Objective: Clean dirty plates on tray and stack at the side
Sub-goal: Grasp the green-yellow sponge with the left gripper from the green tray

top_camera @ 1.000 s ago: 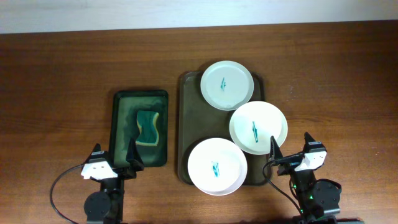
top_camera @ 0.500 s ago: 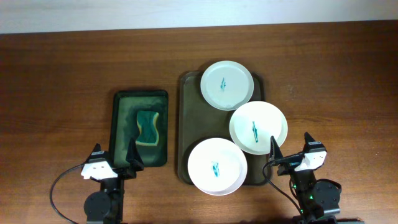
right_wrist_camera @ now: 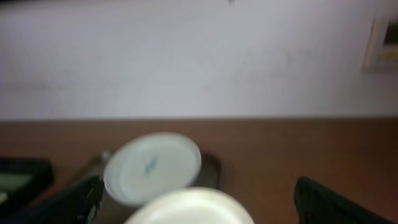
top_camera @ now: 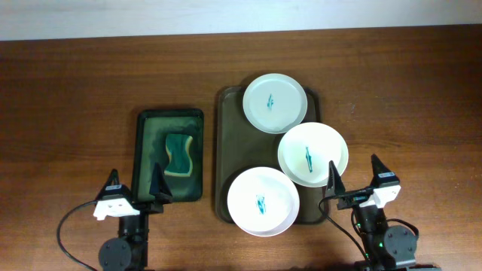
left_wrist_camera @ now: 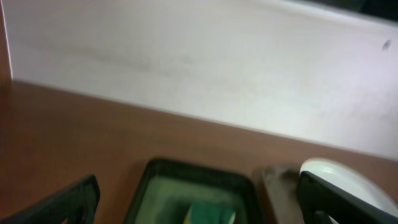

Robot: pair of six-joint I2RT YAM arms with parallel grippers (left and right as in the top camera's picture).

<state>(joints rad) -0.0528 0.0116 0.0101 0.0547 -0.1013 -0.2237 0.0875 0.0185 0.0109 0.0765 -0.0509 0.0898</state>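
Three dirty plates lie on the tray (top_camera: 226,150): a far plate (top_camera: 274,102), a middle plate (top_camera: 312,153) overhanging the right rim, and a near plate (top_camera: 262,201). Each has a teal smear at its centre. My left gripper (top_camera: 135,183) is open and empty at the near edge, in front of the small green tray. My right gripper (top_camera: 355,172) is open and empty, near the table's front edge, right of the near plate. The right wrist view shows the far plate (right_wrist_camera: 152,167) and the middle plate's rim (right_wrist_camera: 189,208).
A narrower dark green tray (top_camera: 147,124) left of the big tray holds a green and yellow sponge (top_camera: 178,155); both show blurred in the left wrist view, the tray (left_wrist_camera: 155,180) and the sponge (left_wrist_camera: 208,215). A pale wall runs behind the table's far edge.
Both grippers have risen slightly and their jaws have stayed open. The plates, trays and sponge have not moved.
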